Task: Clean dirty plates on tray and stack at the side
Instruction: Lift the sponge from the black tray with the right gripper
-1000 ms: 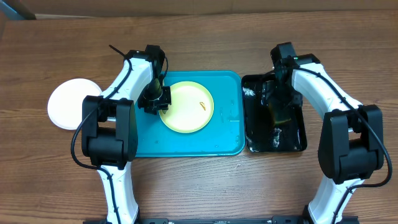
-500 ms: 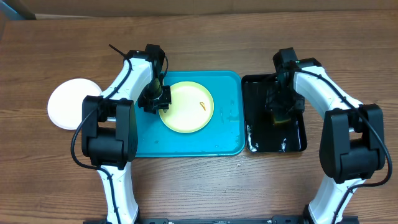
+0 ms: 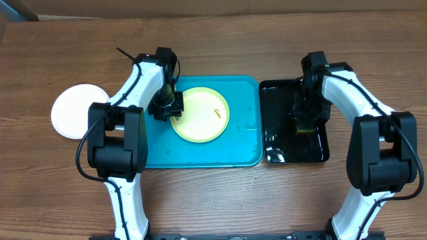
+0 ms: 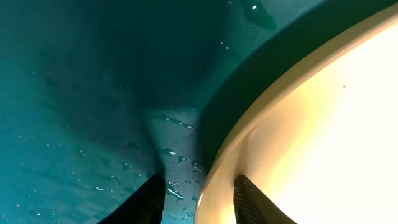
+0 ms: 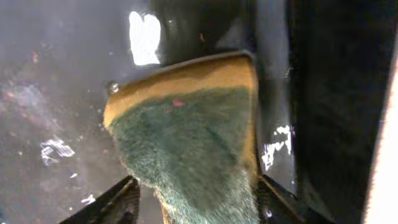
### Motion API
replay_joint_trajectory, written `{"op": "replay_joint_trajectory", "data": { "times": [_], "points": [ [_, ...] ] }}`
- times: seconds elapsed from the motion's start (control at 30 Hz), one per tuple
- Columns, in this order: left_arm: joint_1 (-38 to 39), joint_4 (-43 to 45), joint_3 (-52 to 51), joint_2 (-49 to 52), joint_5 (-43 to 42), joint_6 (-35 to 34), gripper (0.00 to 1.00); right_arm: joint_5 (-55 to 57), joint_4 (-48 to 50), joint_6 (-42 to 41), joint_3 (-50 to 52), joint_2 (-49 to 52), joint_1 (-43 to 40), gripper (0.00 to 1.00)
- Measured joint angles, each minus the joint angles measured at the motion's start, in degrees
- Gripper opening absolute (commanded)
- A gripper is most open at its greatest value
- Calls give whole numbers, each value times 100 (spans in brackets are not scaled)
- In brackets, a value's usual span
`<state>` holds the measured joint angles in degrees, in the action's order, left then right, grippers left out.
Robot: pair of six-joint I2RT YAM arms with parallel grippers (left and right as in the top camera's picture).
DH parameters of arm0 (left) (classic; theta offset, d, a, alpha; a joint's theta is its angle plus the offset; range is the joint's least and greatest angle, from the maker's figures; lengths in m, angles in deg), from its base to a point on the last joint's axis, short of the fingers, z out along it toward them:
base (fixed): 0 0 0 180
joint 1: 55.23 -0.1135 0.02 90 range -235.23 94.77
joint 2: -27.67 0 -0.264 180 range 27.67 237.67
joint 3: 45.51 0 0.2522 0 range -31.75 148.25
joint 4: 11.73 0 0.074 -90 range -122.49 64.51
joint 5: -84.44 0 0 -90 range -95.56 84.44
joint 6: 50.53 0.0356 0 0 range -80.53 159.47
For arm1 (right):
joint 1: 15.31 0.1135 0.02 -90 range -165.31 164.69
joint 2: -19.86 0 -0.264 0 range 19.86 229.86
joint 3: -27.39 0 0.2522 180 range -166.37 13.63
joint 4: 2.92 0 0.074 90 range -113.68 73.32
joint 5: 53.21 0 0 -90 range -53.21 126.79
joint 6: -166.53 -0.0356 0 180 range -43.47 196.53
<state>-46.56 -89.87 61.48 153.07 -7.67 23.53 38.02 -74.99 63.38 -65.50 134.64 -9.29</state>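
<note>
a: layout?
b: plate (image 3: 200,115) in the tray (image 3: 200,155), toward its back. small tray (image 3: 277,107) just right of it, sponge (image 3: 303,124) inside. second plate (image 3: 72,111) on the table (image 3: 213,200), left of the tray

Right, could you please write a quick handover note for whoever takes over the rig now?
Left gripper: open, jaws either side of the left rim of the yellow plate, not clamped.
Right gripper: over the black tray, jaws either side of the sponge; grip unclear.
Things: yellow plate on the tray, smear on it; white plate on the table left of the tray.
Done: white plate set aside; whether more lie under it is unclear.
To do: wipe the yellow plate, stack it on the white.
</note>
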Motion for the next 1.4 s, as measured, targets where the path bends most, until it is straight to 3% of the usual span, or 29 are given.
{"op": "replay_joint_trajectory", "data": {
  "times": [0.03,0.1,0.13,0.23,0.3,0.33,0.43,1.4],
  "points": [
    [0,42,0,0,0,0,43,-24,101,-2,92,0,0,56],
    [0,136,0,-4,-2,2,45,-15,385,33,317,-2,2,8],
    [0,192,2,-4,0,4,49,7,487,7,393,-50,2,4],
    [0,376,2,-11,-2,70,53,-17,557,-7,466,-107,-33,4],
    [0,522,2,-15,-2,138,49,-83,564,-7,468,-116,-37,4],
    [0,560,2,-15,-4,151,43,-125,557,-7,463,-116,-35,4],
    [0,660,2,-15,-33,251,5,-262,463,20,431,-118,-28,4],
    [188,85,-24,-74,79,-105,4,-546,-1154,249,-629,-544,42,4]
  ]
}}
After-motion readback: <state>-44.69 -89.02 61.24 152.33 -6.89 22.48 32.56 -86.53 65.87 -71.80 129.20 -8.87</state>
